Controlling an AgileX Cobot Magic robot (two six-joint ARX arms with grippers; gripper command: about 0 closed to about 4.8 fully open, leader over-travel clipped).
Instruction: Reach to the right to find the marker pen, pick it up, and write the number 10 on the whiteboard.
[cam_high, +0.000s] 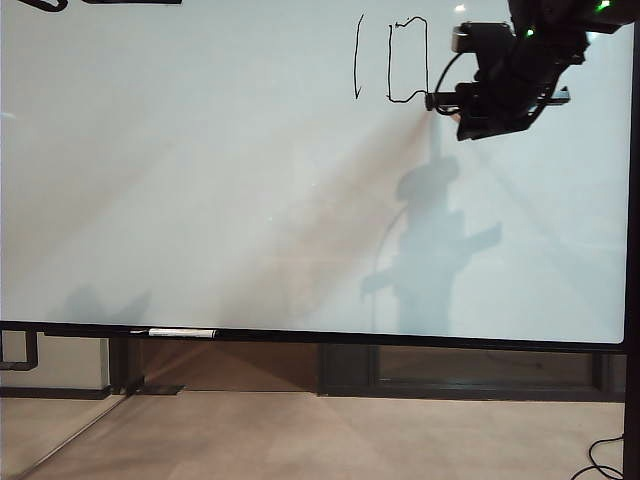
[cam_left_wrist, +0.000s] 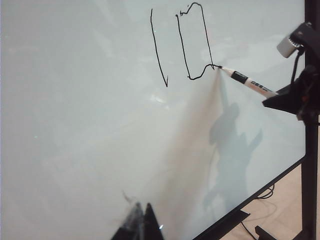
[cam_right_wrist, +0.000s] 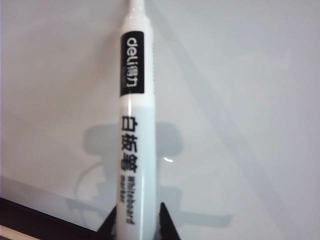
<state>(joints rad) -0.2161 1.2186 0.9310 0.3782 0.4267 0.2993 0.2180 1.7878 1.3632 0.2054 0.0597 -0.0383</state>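
Upper right: my right gripper (cam_high: 470, 108) clamps the marker pen (cam_left_wrist: 247, 81), tip touching the zero of the number 10 (cam_high: 392, 58) on the whiteboard (cam_high: 200, 180). Left gripper (cam_left_wrist: 142, 225), lower centre of its own view: closed.

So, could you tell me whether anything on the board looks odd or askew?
The zero is boxy with a wobbly top edge, and the one bows slightly. The pen, in the right gripper, has its tip at the zero's lower corner. The left gripper hangs idle higher up. Nothing looks spilled or damaged.

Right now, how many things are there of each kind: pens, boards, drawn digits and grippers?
Pens: 2, the marker pen in the right gripper and a second pen on the bottom rail
Boards: 1, the whiteboard
Drawn digits: 2, the number 10
Grippers: 2, right, plus left gripper
Total: 7
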